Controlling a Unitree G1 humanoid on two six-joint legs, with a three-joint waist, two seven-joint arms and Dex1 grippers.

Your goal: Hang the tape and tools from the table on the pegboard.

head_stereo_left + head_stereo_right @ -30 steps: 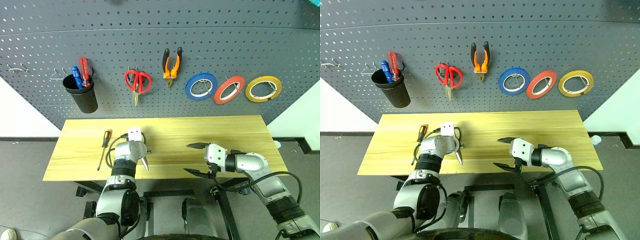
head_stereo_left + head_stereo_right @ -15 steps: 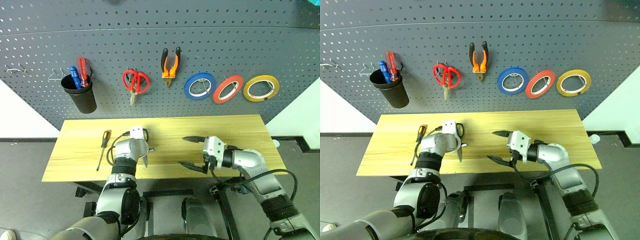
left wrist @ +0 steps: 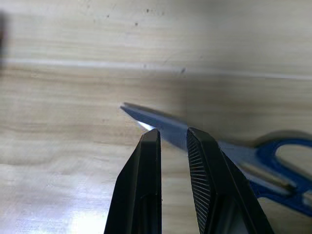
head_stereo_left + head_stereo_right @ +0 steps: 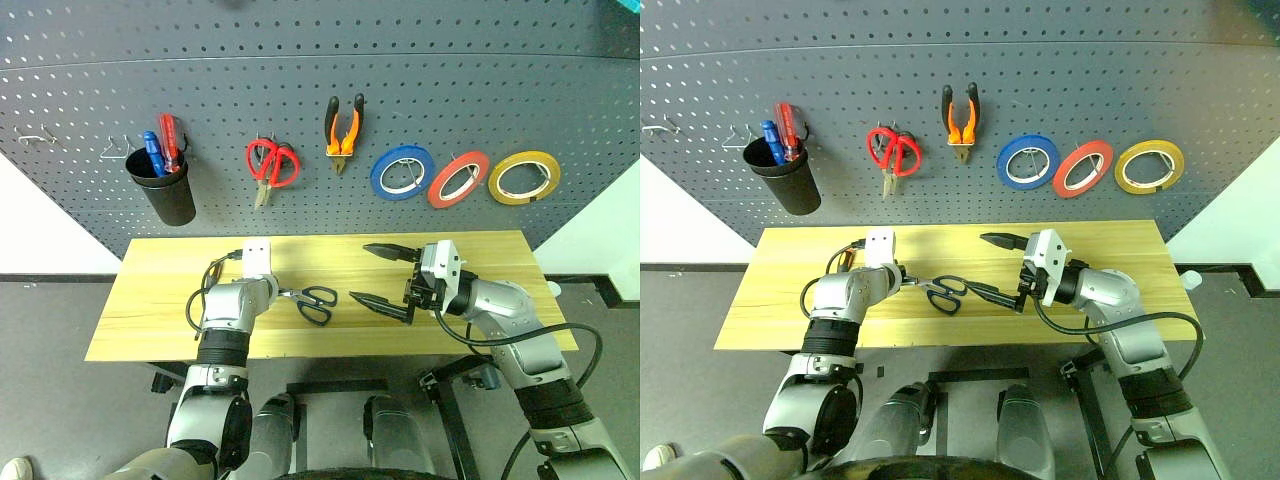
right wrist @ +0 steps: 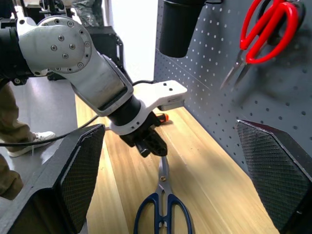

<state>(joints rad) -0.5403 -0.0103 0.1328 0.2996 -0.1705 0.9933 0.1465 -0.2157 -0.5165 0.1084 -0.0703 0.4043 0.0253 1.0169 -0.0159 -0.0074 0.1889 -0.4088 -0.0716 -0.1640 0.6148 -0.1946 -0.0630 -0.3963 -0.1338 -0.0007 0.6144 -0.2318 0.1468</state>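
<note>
My left gripper (image 4: 281, 293) is slightly open over the blade of the dark-blue-handled scissors (image 4: 318, 301), which lie on the table (image 4: 150, 300). Their handles point toward my right gripper (image 4: 359, 272), which stands open close beside them without touching. In the left wrist view the blade (image 3: 168, 130) runs beneath my fingers. The screwdriver's orange end (image 5: 165, 117) peeks out behind my left wrist. The yellow tape (image 4: 530, 156) and the orange-and-black pliers (image 4: 342, 125) hang on the pegboard (image 4: 450, 80).
Red scissors (image 4: 273, 163), a blue roll (image 4: 377, 178) and a red roll (image 4: 437, 193) also hang on the board. A black cup (image 4: 165, 195) at its left holds red and blue screwdrivers. Bare hooks (image 4: 35, 138) are at the far left. A person's shoe (image 5: 29, 141) is on the floor.
My left gripper has swung the scissors so the handles point right. My right gripper has risen and moved left toward them.
</note>
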